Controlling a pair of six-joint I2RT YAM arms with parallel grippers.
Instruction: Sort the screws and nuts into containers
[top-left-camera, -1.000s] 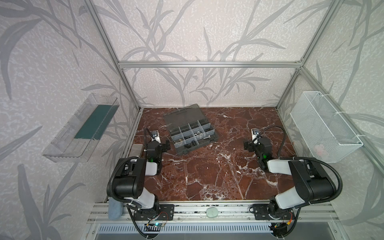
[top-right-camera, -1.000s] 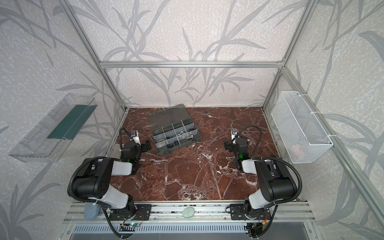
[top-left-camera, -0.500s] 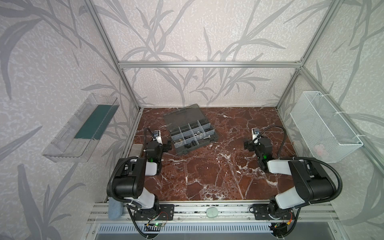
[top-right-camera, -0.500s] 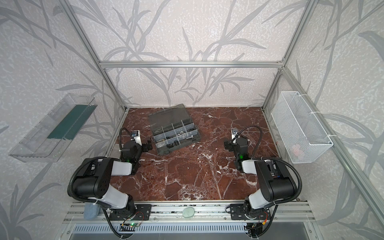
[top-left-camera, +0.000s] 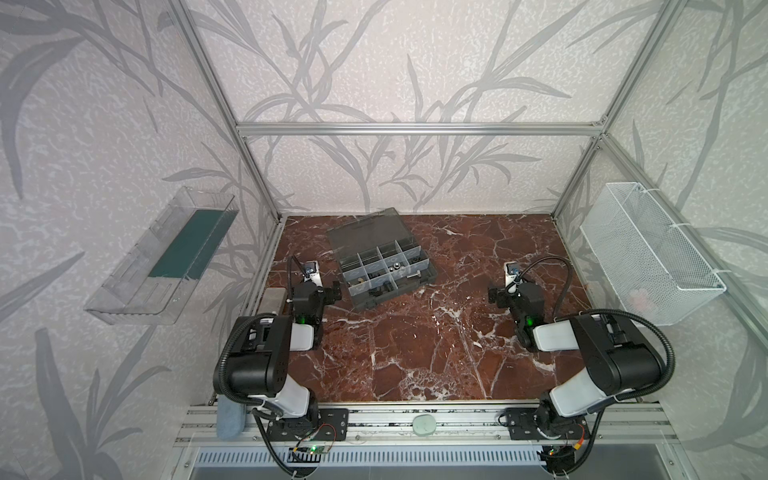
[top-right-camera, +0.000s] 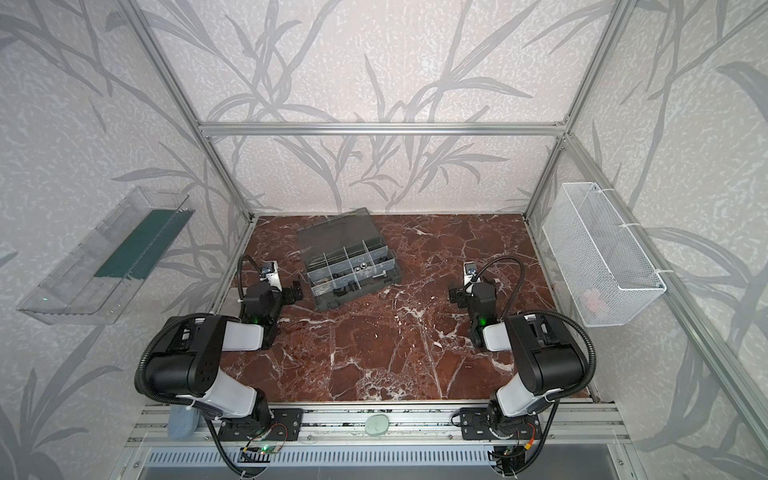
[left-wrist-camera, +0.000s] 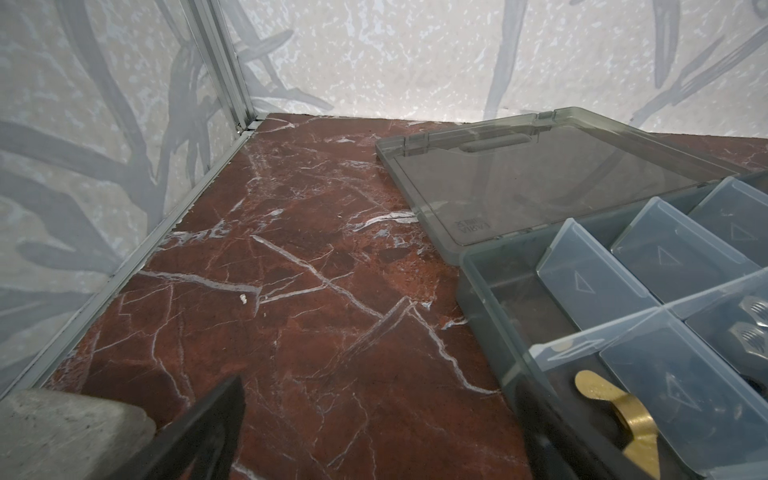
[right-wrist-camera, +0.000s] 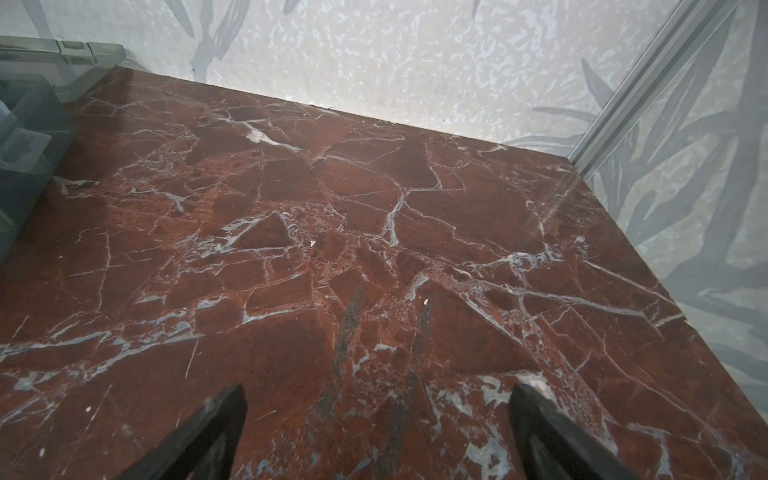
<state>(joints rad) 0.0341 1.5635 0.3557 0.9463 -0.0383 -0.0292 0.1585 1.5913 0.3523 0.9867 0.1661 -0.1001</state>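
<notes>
The dark grey organizer case (top-left-camera: 428, 272) (top-right-camera: 392, 276) lies at the back left of the marble floor, its smoky lid (top-left-camera: 365, 232) (left-wrist-camera: 540, 183) folded flat behind it. Its containers (top-left-camera: 384, 266) (left-wrist-camera: 648, 266) hold silver nuts (top-left-camera: 397, 266) (left-wrist-camera: 752, 332), a brass wing nut (left-wrist-camera: 623, 415), a silver screw (top-left-camera: 415, 273) and small dark pieces. My left gripper (top-left-camera: 312, 291) (top-right-camera: 270, 291) (left-wrist-camera: 380, 386) is open and empty, one finger close beside the case's near corner. Well to the right, my right gripper (top-left-camera: 515, 291) (top-right-camera: 473, 291) (right-wrist-camera: 378, 388) is open over bare floor.
A grey stone-like block (top-left-camera: 272, 299) (left-wrist-camera: 62, 432) sits just left of my left gripper by the frame rail. A clear plastic tray (top-left-camera: 166, 257) hangs on the left wall and a white wire basket (top-left-camera: 648, 253) on the right wall.
</notes>
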